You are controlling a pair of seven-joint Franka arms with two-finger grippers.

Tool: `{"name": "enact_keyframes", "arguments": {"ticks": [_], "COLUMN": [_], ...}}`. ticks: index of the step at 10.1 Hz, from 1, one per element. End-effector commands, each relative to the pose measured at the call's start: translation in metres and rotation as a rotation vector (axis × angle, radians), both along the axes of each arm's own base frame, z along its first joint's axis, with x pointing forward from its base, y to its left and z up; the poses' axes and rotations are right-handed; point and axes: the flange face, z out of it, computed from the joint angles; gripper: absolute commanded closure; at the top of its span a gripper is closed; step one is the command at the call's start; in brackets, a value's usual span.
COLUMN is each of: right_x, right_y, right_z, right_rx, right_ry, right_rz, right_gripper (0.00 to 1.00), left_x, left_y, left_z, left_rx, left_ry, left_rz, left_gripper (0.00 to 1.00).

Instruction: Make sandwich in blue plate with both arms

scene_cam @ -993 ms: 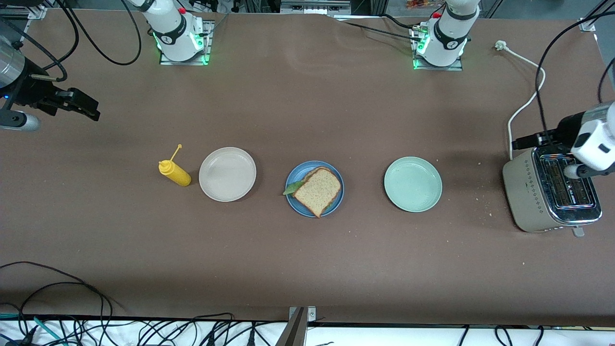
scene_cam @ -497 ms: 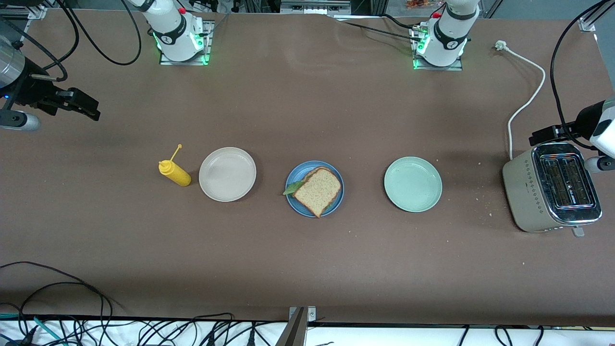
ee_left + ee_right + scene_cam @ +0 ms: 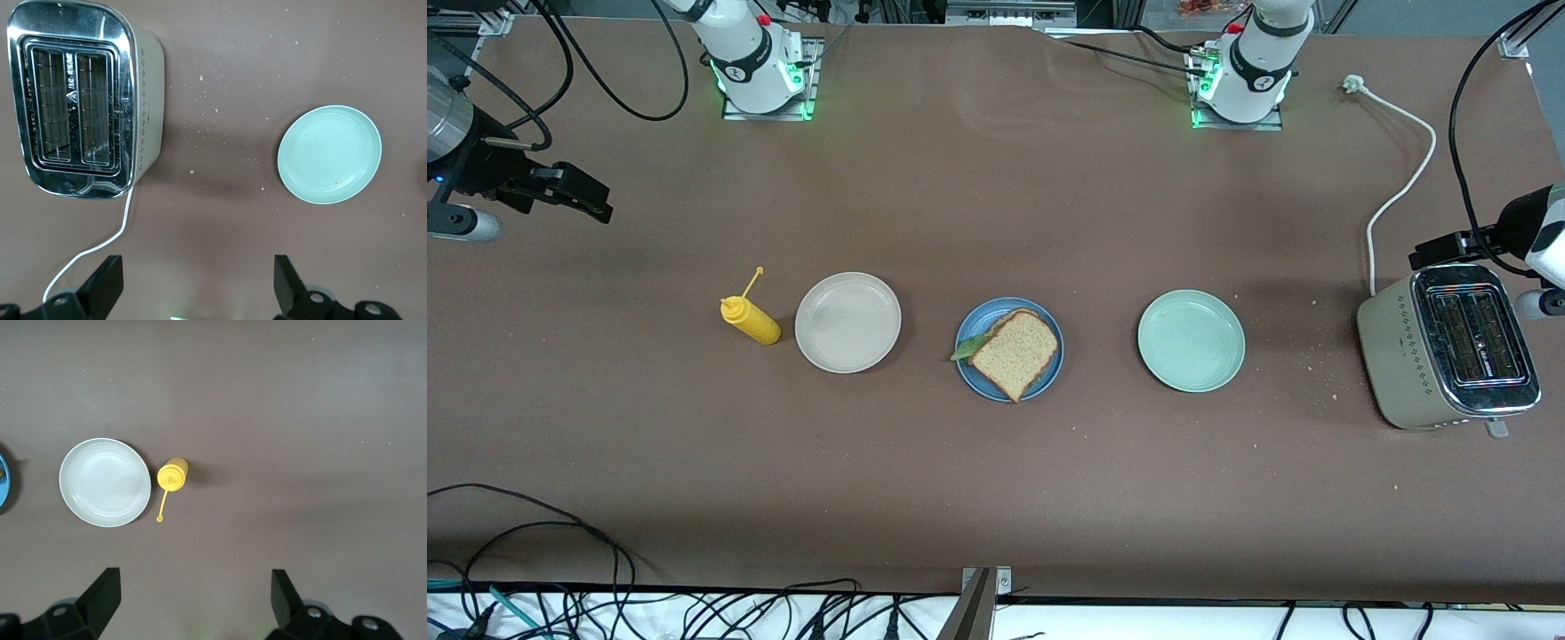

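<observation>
Glossy white arms (image 3: pixel 743 53), black joint bands, green base lights, red buttons

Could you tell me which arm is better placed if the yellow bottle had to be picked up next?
Right, probably. The right gripper hangs open at the table's end nearest the yellow bottle, which shows in its wrist view. The left gripper, also open, is by the toaster at the opposite end.

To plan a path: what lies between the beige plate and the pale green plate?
The blue plate with the sandwich on it lies between the beige plate and the pale green plate, as the front view shows.
</observation>
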Motion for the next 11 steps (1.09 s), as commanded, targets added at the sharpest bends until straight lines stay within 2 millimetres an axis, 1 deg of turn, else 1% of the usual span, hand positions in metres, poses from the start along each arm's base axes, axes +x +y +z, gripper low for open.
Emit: {"name": "enact_keyframes", "arguments": {"ticks": [1,2,4,5,7,8,10,11], "right_x": [-0.003,-0.003,-0.003,-0.003,-0.003,-0.003,-0.003,-0.003], "right_y": [0.001,0.001,0.001,0.001,0.0,0.0,-0.002,-0.003], "right_z": [0.008,0.008,0.009,0.009,0.009,0.009,0.009,0.008], "right_rx": [-0.013,-0.013,-0.013,-0.013,-0.013,-0.013,-0.013,-0.013], "right_ry": [-0.002,-0.002,-0.003,-0.003,-0.003,-0.003,-0.003,-0.002], "right_rz": [-0.004,-0.002,-0.002,-0.004,-0.004,-0.004,-0.007,-0.007], "right_gripper": [0.0,0.0,0.0,0.0,0.0,0.0,0.0,0.0], "left_x": [-0.005,-0.007,-0.019,-0.027,-0.033,-0.04,-0.051,-0.05], "left_y": [-0.007,-0.007,-0.023,-0.025,-0.03,-0.028,-0.033,-0.034], "left_z": [0.01,0.012,0.011,0.016,0.017,0.016,0.011,0.013], "left_rx": [0.016,-0.003,0.011,0.016,-0.007,-0.011,-0.011,-0.011], "left_ry": [0.002,-0.001,0.011,0.005,0.003,0.0,-0.047,-0.06], "left_rz": [0.011,0.027,0.012,0.016,0.016,0.021,0.015,0.012], "left_gripper": [0.01,0.02,0.05,0.04,0.04,0.04,0.03,0.01]}}
